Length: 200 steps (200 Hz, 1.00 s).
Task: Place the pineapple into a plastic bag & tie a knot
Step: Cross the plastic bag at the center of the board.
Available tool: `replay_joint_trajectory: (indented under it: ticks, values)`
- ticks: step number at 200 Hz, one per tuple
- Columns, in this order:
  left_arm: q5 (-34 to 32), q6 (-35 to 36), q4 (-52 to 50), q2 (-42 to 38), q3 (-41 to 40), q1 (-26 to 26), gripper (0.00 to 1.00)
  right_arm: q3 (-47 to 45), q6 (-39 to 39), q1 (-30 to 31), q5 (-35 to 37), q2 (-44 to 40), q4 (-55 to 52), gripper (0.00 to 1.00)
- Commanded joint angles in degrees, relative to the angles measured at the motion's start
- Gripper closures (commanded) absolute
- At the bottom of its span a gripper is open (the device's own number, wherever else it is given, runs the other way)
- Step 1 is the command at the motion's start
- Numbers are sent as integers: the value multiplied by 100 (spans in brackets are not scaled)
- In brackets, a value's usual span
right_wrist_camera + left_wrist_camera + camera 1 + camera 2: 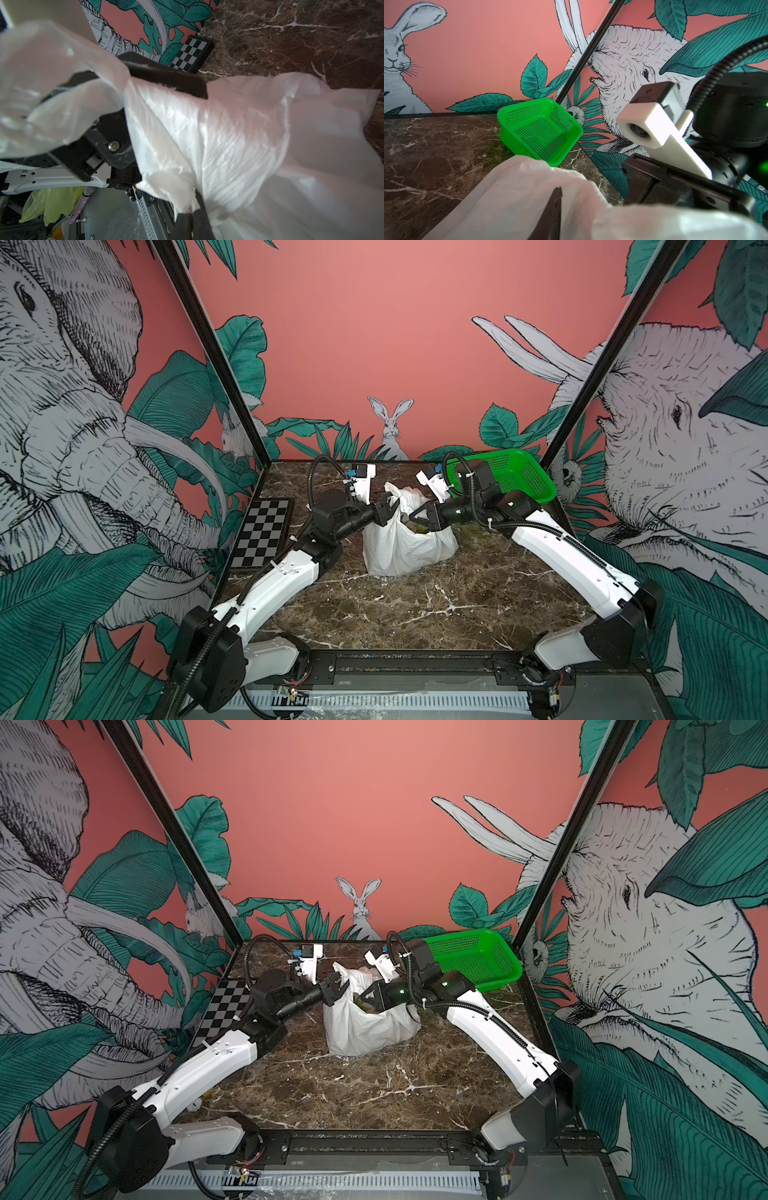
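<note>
Plastic bag (399, 547) stands mid-counter (457, 605) on dark veined marble, jungle-mural walls around, green basket (519, 477) in the far right corner, checkerboard (262, 531) at left. Right tool (413, 517) pinches its rim; left tool (390, 508) meets a handle, grip unclear.

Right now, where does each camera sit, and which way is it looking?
Top views: high above the front edge, looking down and back at the plastic bag; left arm, left tool, right arm and right tool show.
Left wrist: on the left arm, facing the green basket; one own finger shows.
Right wrist: on the right arm, facing the checkerboard across the bag; own fingers pinch it.
Shared: every view has the bag; both top views also catch basket and checkerboard.
</note>
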Motion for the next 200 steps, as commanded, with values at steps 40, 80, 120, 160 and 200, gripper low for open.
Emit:
replay_joint_trajectory:
  ticks: [40, 80, 120, 160, 200]
  values:
    - [14, -87, 214, -208, 227, 41, 54, 350, 556, -293, 19, -425, 286, 100]
    - [-8, -123, 152, -174, 306, 41, 43, 573, 654, -377, -188, -343, 323, 100]
    - [-67, -96, 167, -113, 406, 40, 39, 571, 623, -377, -296, -349, 312, 100]
    - [-188, -154, 398, -42, 404, 42, 49, 439, 558, -377, -204, -502, 236, 100]
    - [-290, -167, 495, 16, 335, 49, 79, 285, 482, -403, -64, -704, 163, 100]
